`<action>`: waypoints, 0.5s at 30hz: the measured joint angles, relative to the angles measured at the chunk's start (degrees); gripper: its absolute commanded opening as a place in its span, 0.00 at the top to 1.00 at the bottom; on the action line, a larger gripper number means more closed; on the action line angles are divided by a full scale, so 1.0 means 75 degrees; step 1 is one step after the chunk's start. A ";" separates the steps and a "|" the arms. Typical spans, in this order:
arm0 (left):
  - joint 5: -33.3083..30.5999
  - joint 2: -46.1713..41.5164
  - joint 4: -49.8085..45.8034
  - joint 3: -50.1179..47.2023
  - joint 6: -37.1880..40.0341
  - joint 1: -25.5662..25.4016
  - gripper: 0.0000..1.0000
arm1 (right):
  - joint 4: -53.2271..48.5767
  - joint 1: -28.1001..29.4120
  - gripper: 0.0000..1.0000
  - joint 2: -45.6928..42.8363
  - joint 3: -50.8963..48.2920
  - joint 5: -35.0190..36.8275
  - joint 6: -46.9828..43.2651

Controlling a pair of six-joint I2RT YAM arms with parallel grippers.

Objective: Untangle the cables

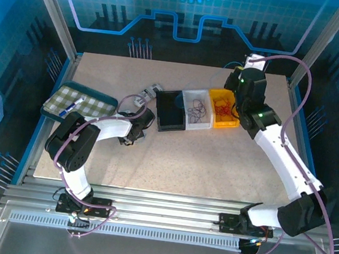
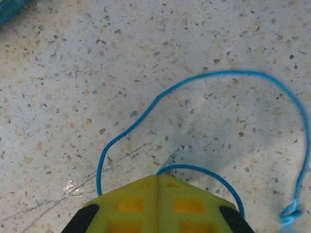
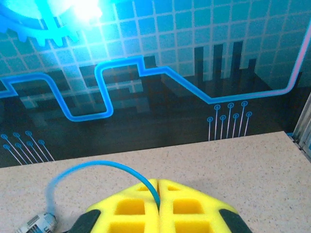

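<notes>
Left, a tray (image 1: 52, 111) sits at the table (image 1: 202, 162) edge; right of it the L gripper (image 2: 158, 177) has jaws fully shut on a blue cable (image 2: 204, 74) looping over bare top, w/ open room near-centre. Mid-far, tangled cables (image 1: 196, 112) lie in the white bin (image 1: 187, 94). Far right, by the back edge, the R gripper (image 3: 159, 184) is clamped on a blue strand (image 3: 97, 165) arcing left.

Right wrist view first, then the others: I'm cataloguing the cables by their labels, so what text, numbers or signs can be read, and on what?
No text can be read.
Tag by the blue cable end, right wrist view: dark print, too blurred to read.
Back wall: gear and circuit-line graphics, no words.
</notes>
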 measured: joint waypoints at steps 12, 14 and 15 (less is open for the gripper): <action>0.0012 0.0006 0.0067 -0.0012 0.0029 0.0006 1.00 | 0.0143 -0.0408 0.99 -0.0070 0.0268 -0.1142 0.0338; 0.0026 -0.0055 0.0195 -0.0105 0.0061 0.0012 1.00 | 0.0122 -0.0385 0.99 -0.0003 0.0423 -0.1530 0.0338; 0.0047 -0.0114 0.0300 -0.0187 0.0076 0.0015 1.00 | 0.0114 -0.0364 0.98 0.0041 0.0484 -0.1687 0.0338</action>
